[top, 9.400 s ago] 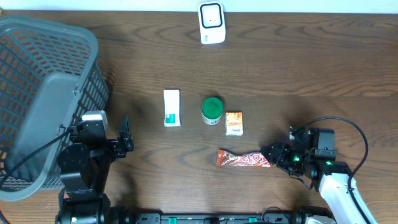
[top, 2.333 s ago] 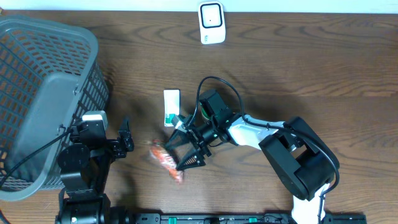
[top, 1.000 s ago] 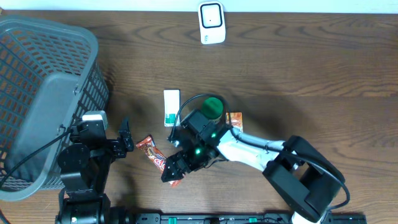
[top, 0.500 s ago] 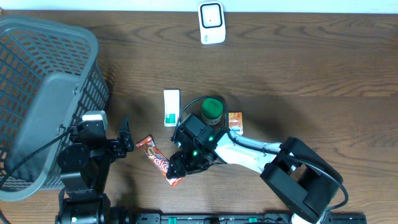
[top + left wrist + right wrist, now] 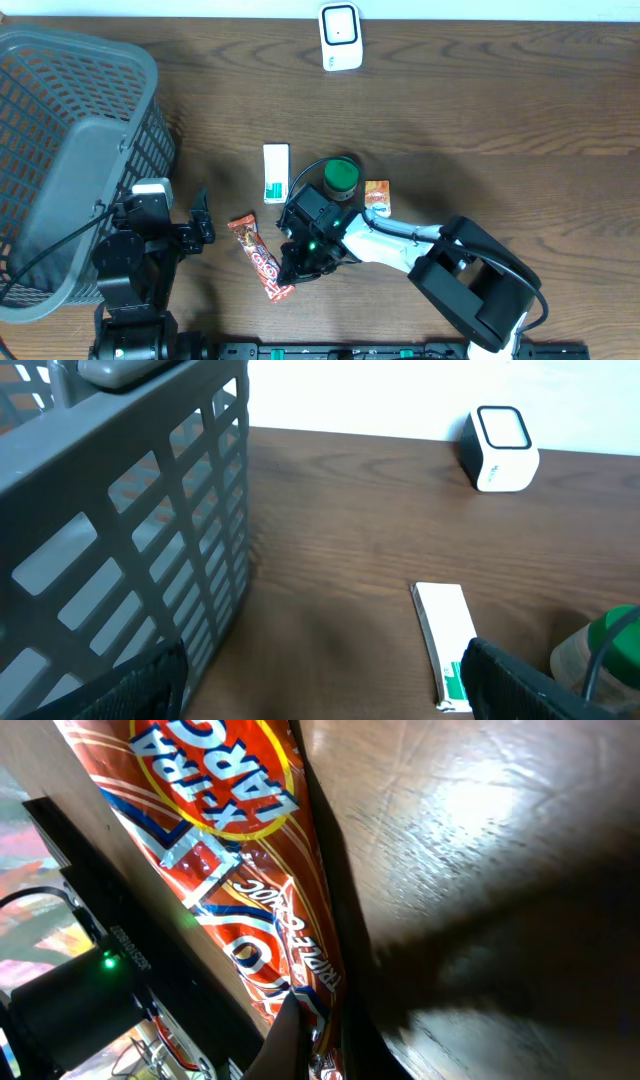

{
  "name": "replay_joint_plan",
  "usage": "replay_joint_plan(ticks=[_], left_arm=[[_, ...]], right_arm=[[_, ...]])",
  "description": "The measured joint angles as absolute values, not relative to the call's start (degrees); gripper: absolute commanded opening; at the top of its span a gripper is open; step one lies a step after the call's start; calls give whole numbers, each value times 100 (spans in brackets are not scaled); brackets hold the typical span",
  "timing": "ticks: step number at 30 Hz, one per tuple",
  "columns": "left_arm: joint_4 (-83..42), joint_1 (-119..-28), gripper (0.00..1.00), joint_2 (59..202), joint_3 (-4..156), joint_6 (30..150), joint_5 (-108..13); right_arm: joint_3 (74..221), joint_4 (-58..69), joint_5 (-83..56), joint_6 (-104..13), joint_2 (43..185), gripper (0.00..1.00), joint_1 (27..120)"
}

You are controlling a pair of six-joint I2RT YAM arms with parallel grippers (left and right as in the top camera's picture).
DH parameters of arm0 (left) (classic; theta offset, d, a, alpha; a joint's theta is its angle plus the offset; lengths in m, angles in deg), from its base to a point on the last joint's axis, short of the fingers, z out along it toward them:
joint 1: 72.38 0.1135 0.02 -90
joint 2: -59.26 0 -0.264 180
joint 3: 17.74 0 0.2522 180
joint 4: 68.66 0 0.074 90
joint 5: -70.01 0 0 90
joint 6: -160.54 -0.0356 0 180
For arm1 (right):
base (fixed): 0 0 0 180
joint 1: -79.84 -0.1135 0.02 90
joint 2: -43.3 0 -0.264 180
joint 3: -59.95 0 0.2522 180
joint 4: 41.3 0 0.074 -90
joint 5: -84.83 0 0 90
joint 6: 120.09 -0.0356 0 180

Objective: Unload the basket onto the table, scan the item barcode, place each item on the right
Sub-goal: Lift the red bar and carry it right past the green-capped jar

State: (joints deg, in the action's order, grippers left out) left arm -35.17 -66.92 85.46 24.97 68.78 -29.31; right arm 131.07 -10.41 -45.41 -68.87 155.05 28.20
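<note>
A dark wooden desk (image 5: pixel 500 120) is seen from above, with a grey mesh basket (image 5: pixel 60 120) at its left side and a white scanner (image 5: pixel 340 37) at the far edge. A red-and-orange snack bar (image 5: pixel 262 260) is laid flat and diagonally near the front of the desk, between the two arms. The right gripper (image 5: pixel 292 270) is pressed together at the bar's near end. In the wrist view the wrapper's edge appears caught between its fingers, so the bar is judged to be pinched but not lifted. The left gripper (image 5: pixel 205 222) is held spread and empty beside the basket, just apart from the bar's far end. A white-and-green box (image 5: pixel 276 172), a green-lidded jar (image 5: pixel 341 176) and a small orange packet (image 5: pixel 377 197) are set in a row behind the bar. The task is judged to be at an early stage: the item is grasped, yet it is well apart from the scanner. It is not yet raised, carried there or presented. No barcode can be made out on the visible face.
</note>
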Motion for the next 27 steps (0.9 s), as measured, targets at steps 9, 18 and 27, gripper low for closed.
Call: replay_joint_plan(ticks=[9,18,27], left_arm=[[-3513,-6692,88,8546,2497,6878,-2931],[-3519,-6692,88,8546,2497,6878,-2931],[-3517,-6692,88,8546,2497,6878,-2931]], right_arm=[[13020,959,-1910,-6794,14049,1,2785],[13015,2913,807,-7019,12679,1,2912],[12994,4132,2569,-8361,12681,1,3382]])
